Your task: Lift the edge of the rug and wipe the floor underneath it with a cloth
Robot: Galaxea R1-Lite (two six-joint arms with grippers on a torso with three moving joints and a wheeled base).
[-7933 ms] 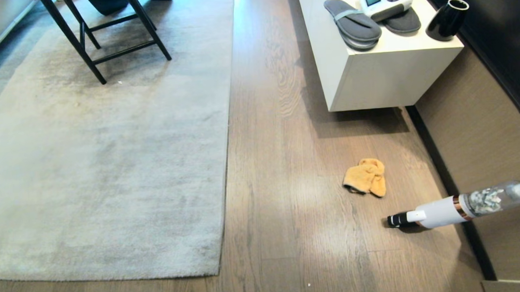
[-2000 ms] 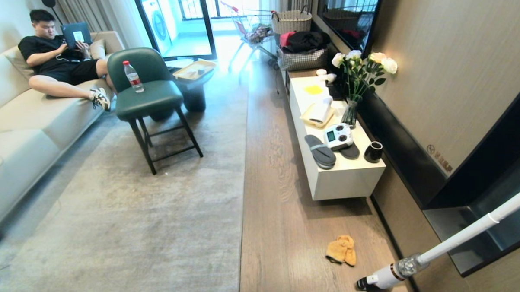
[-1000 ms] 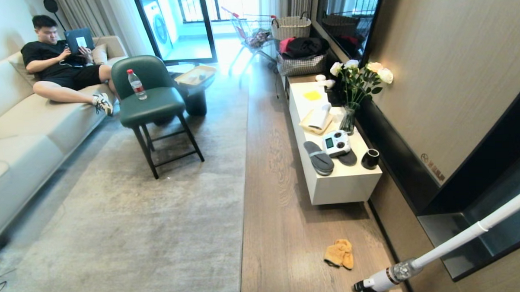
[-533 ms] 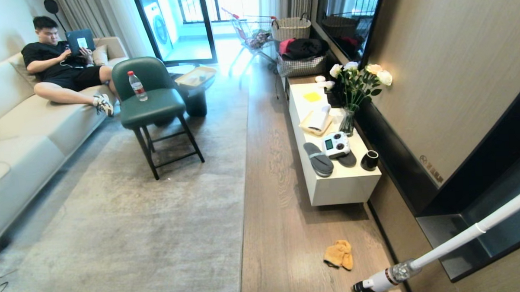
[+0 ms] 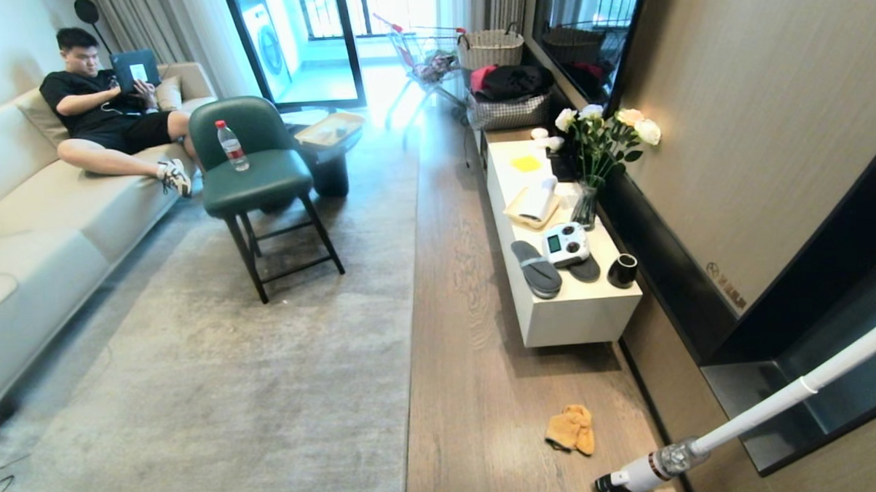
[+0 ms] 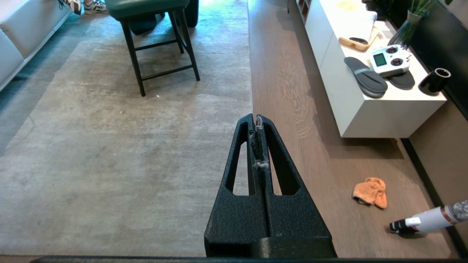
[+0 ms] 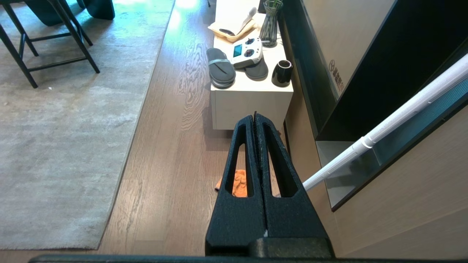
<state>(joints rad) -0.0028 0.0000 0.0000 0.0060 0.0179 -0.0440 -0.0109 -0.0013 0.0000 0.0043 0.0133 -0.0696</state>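
You will find no wording here that can be read. The wall panel (image 5: 770, 154) at about three o'clock carries a small round sign with characters (image 5: 727, 292), too small to make out. The white controller (image 5: 565, 243) on the cabinet (image 5: 579, 317) shows a screen, its figures illegible.

The rug edge (image 5: 408, 393) runs straight along the pale grey rug, lying flat on the floor (image 5: 479, 390), brown wood planks with dark wavy grain and a slight sheen. The cloth (image 5: 572, 428), small, orange-yellow and crumpled, lies on the bare planks, well apart from the rug edge.
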